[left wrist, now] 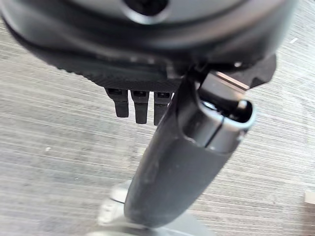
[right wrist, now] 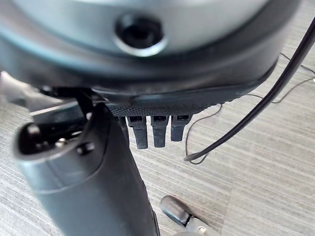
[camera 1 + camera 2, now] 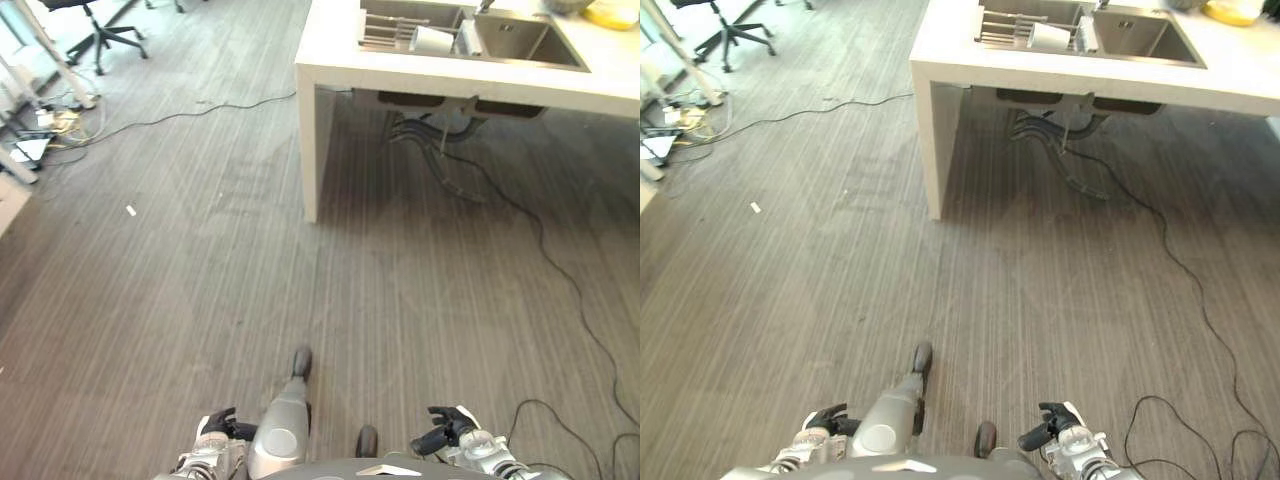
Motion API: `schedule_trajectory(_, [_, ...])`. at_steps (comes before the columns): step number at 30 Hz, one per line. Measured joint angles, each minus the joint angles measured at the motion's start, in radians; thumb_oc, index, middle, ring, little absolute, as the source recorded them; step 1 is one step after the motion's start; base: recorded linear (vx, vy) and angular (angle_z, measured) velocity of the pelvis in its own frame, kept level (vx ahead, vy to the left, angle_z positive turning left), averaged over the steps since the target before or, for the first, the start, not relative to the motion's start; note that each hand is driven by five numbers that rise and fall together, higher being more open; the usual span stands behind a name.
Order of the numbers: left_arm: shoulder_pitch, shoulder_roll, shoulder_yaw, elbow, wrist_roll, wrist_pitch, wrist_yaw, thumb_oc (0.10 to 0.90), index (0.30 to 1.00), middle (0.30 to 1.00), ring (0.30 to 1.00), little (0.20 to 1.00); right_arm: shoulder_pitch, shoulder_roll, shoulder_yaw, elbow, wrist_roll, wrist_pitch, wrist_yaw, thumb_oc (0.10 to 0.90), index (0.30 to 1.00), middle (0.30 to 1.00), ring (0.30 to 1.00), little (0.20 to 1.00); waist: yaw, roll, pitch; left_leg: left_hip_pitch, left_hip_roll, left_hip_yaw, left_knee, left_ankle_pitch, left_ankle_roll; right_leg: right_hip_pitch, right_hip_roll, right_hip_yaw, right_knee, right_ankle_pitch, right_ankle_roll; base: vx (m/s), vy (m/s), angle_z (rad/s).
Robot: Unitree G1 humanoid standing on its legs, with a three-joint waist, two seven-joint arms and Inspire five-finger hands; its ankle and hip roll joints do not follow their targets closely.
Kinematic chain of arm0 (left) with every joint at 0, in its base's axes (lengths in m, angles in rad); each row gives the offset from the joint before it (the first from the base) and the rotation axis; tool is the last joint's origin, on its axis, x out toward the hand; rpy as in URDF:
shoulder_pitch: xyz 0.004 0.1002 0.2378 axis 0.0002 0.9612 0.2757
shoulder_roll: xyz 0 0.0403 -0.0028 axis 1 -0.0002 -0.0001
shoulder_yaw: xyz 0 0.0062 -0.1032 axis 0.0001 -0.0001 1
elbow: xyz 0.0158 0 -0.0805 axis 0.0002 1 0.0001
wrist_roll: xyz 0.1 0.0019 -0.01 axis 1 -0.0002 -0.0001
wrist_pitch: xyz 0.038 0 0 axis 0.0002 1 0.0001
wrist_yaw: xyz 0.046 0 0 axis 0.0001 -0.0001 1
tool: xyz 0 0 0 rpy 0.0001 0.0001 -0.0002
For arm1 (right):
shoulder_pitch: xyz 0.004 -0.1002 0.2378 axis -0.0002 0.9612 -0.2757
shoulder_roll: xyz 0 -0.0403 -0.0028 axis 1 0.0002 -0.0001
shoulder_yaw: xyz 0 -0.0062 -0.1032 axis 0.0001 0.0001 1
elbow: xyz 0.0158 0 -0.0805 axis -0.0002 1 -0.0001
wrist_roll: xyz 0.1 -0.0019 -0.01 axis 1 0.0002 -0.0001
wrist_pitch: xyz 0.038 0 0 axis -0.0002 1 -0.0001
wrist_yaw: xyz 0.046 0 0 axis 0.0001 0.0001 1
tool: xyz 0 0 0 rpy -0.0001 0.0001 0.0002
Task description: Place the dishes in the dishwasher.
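- The white counter (image 3: 330,60) with a steel double sink (image 3: 520,40) stood at the upper right of the frame, well apart from both hands.
- A white cup (image 3: 432,39) lay on a metal dish rack (image 3: 385,35) in the sink.
- The left hand (image 3: 218,425) at the bottom edge hung with fingers (image 1: 140,103) straight, holding nothing.
- The right hand (image 3: 445,432) at the lower right likewise had straight fingers (image 2: 160,130), over the grey striped floor (image 3: 200,280).
- A black office chair (image 3: 100,35) stood at the upper left.

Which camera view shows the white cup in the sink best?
The left eye view: the white cup lies on its side on the rack in the sink, further from the frame edge. The right eye view shows it too, nearer the top edge. Both wrist views face the floor.
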Motion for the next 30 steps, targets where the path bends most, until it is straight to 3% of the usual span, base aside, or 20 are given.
schedule_trajectory(1, [0.013,0.017,-0.023,-0.07,0.001,0.002,0.019,0.8,0.9,0.9,0.9,0.9,0.015,0.018,-0.011,-0.001,0.002,0.0,-0.006,0.8,0.9,0.9,0.9,0.9,0.002,-0.026,-0.013,0.041,-0.026,0.013,-0.031,-0.003,0.03,-0.03,-0.031,-0.012,0.112,-0.044,0.051,0.25,0.219,-0.13])
schedule_trajectory(2, [0.025,0.032,-0.038,-0.15,0.003,0.0,0.026,0.8,0.9,0.9,0.9,0.9,0.017,0.025,-0.016,-0.014,0.002,-0.004,-0.011,0.8,0.9,0.9,0.9,0.9,-0.005,-0.019,-0.028,0.071,-0.027,0.013,-0.064,0.001,0.056,-0.09,-0.042,-0.02,0.26,-0.072,0.063,0.26,0.233,-0.15])
schedule_trajectory(5, [0.08,0.172,-0.123,-0.735,0.075,0.011,0.07,0.8,0.9,0.9,0.9,0.9,0.036,0.025,-0.032,-0.182,0.004,-0.02,-0.015,0.8,0.9,0.9,0.9,0.9,-0.05,-0.008,-0.024,0.123,-0.031,-0.028,-0.057,-0.031,0.109,-0.367,-0.05,0.041,0.908,-0.008,0.229,0.21,0.142,0.39])
schedule_trajectory(6, [0.034,0.225,-0.138,-0.885,0.12,-0.023,0.088,0.8,0.9,0.9,0.9,0.9,0.02,0.023,-0.052,-0.215,0.005,-0.022,-0.011,0.8,0.9,0.9,0.9,0.9,-0.064,-0.004,-0.02,0.163,-0.037,-0.04,-0.049,-0.045,0.136,-0.432,-0.061,0.055,1.058,0.002,0.231,0.28,0.119,0.48])
schedule_trajectory(8, [-0.047,0.259,-0.126,-0.978,0.162,-0.082,0.119,0.8,0.9,0.9,0.9,0.9,-0.01,0.018,-0.049,-0.223,0.006,-0.033,-0.012,0.8,0.9,0.9,0.9,0.9,-0.089,0.03,-0.028,0.208,-0.035,-0.042,-0.04,-0.08,0.147,-0.496,-0.056,0.05,1.112,0.001,0.231,0.38,0.05,0.23])
schedule_trajectory(10, [-0.084,0.321,-0.109,-1.156,0.222,-0.046,0.141,0.8,0.9,0.9,0.9,0.9,-0.019,0.014,-0.048,-0.277,0.003,-0.039,-0.014,0.8,0.9,0.9,0.9,0.9,-0.099,0.04,-0.015,0.213,-0.039,-0.037,-0.005,-0.124,0.144,-0.542,-0.099,-0.026,1.048,-0.011,0.21,0.34,-0.082,-0.1])
schedule_trajectory(11, [-0.117,0.347,-0.109,-1.208,0.275,-0.05,0.153,0.8,0.9,0.9,0.9,0.9,-0.02,0.008,-0.044,-0.294,0.002,-0.042,-0.015,0.8,0.9,0.9,0.9,0.9,-0.102,0.055,-0.005,0.229,-0.033,-0.035,-0.006,-0.131,0.132,-0.532,-0.116,-0.092,0.911,-0.023,0.189,0.29,-0.14,-0.05])
schedule_trajectory(12, [-0.212,0.363,-0.111,-1.223,0.338,-0.073,0.166,0.8,0.9,0.9,0.9,0.9,-0.022,0.011,-0.032,-0.287,0.002,-0.042,-0.015,0.8,0.9,0.9,0.9,0.9,-0.099,0.056,-0.003,0.248,-0.041,-0.035,-0.015,-0.138,0.121,-0.5,-0.14,-0.166,0.631,-0.019,0.174,0.26,-0.154,0.1])
schedule_trajectory(14, [-0.299,0.339,-0.099,-1.208,0.378,-0.082,0.184,0.8,0.9,0.9,0.9,0.9,-0.016,0.028,-0.035,-0.246,0.002,-0.032,-0.007,0.8,0.9,0.9,0.9,0.9,-0.116,0.04,-0.006,0.285,-0.061,-0.035,-0.023,-0.161,0.096,-0.49,-0.161,-0.179,0.438,0.017,0.151,0.26,-0.164,0.29])
schedule_trajectory(16, [-0.311,0.326,-0.1,-1.218,0.4,-0.099,0.194,0.8,0.9,0.9,0.9,0.9,-0.008,0.036,-0.05,-0.229,0.014,-0.018,-0.009,0.8,0.9,0.9,0.9,0.9,-0.118,0.026,-0.008,0.313,-0.066,-0.03,-0.025,-0.176,0.095,-0.465,-0.162,-0.175,0.306,0.078,0.152,0.28,-0.211,0.3])
schedule_trajectory(19, [-0.311,0.292,-0.156,-1.225,0.413,-0.078,0.181,0.8,0.9,0.9,0.9,0.9,0.012,0.043,-0.05,-0.212,-0.001,-0.02,-0.011,0.8,0.9,0.9,0.9,0.9,-0.147,-0.018,-0.026,0.338,-0.06,-0.077,-0.022,-0.209,0.061,-0.412,-0.166,-0.031,0.144,0.153,0.167,0.25,-0.29,0.54])
schedule_trajectory(21, [-0.302,0.252,-0.204,-1.216,0.418,-0.062,0.156,0.8,0.9,0.9,0.9,0.9,0.018,0.046,-0.074,-0.199,-0.001,-0.017,-0.013,0.8,0.9,0.9,0.9,0.9,-0.152,-0.027,-0.033,0.363,-0.036,-0.109,-0.025,-0.235,0.026,-0.408,-0.231,-0.007,0.135,0.211,0.206,0.16,-0.288,0.35])
schedule_trajectory(23, [-0.283,0.255,-0.223,-1.204,0.422,-0.072,0.137,0.8,0.9,0.9,0.9,0.9,0.008,0.059,-0.069,-0.18,-0.017,-0.011,-0.009,0.8,0.9,0.9,0.9,0.9,-0.159,-0.037,-0.037,0.396,0.0,-0.113,-0.018,-0.26,-0.016,-0.371,-0.24,-0.004,0.075,0.312,0.18,0.15,-0.317,0.12])
schedule_trajectory(24, [-0.262,0.254,-0.228,-1.204,0.423,-0.062,0.131,0.8,0.9,0.9,0.9,0.9,0.021,0.065,-0.064,-0.191,-0.019,-0.008,-0.009,0.8,0.9,0.9,0.9,0.9,-0.158,-0.06,-0.043,0.422,0.01,-0.107,0.016,-0.291,-0.064,-0.327,-0.234,0.011,0.077,0.391,0.177,0.21,-0.459,-0.25])
schedule_trajectory(25, [-0.227,0.251,-0.225,-1.21,0.422,-0.062,0.13,0.8,0.9,0.9,0.9,0.9,0.017,0.056,-0.049,-0.192,-0.02,0.004,-0.011,0.8,0.9,0.9,0.9,0.9,-0.142,-0.048,-0.045,0.411,0.056,-0.101,0.103,-0.316,-0.118,-0.287,-0.192,0.028,0.056,0.279,0.18,0.16,-0.361,-0.31])
schedule_trajectory(26, [-0.227,0.251,-0.225,-1.21,0.422,-0.062,0.13,0.8,0.9,0.9,0.9,0.9,0.017,0.056,-0.049,-0.192,-0.02,0.004,-0.011,0.8,0.9,0.9,0.9,0.9,-0.142,-0.048,-0.045,0.411,0.056,-0.101,0.103,-0.316,-0.118,-0.287,-0.192,0.028,0.056,0.279,0.18,0.17,-0.459,-0.44])
schedule_trajectory(27, [-0.225,0.244,-0.224,-1.234,0.422,-0.059,0.121,0.8,0.9,0.9,0.9,0.9,-0.003,0.043,-0.043,-0.204,-0.02,0.01,-0.011,0.8,0.9,0.9,0.9,0.9,-0.156,-0.021,-0.05,0.361,0.123,-0.099,0.16,-0.304,-0.167,-0.279,-0.128,0.007,0.024,0.275,0.137,0.09,-0.287,0.04])
schedule_trajectory(28, [-0.228,0.242,-0.223,-1.257,0.427,-0.059,0.117,0.8,0.9,0.9,0.9,0.9,-0.008,0.033,-0.041,-0.208,-0.021,0.012,-0.01,0.8,0.9,0.9,0.9,0.9,-0.18,-0.014,-0.053,0.371,0.142,-0.09,0.066,-0.28,-0.175,-0.279,-0.098,-0.023,0.025,0.267,0.121,0.15,-0.451,0.01])
schedule_trajectory(29, [-0.227,0.241,-0.215,-1.295,0.428,-0.059,0.116,0.8,0.9,0.9,0.9,0.9,-0.011,0.015,-0.038,-0.22,-0.022,0.016,-0.008,0.8,0.9,0.9,0.9,0.9,-0.188,0.019,-0.046,0.397,0.186,-0.063,-0.005,-0.192,-0.187,-0.28,-0.042,-0.052,0.032,0.264,0.106,0.18,-0.402,-0.11])
schedule_trajectory(30, [-0.228,0.245,-0.202,-1.315,0.428,-0.07,0.119,0.8,0.9,0.9,0.9,0.9,-0.021,0.014,-0.038,-0.215,-0.031,0.017,-0.011,0.8,0.9,0.9,0.9,0.9,-0.178,0.018,-0.044,0.392,0.208,-0.021,0.03,-0.195,-0.195,-0.276,-0.022,-0.045,0.031,0.252,0.088,0.19,-0.513,-0.3])
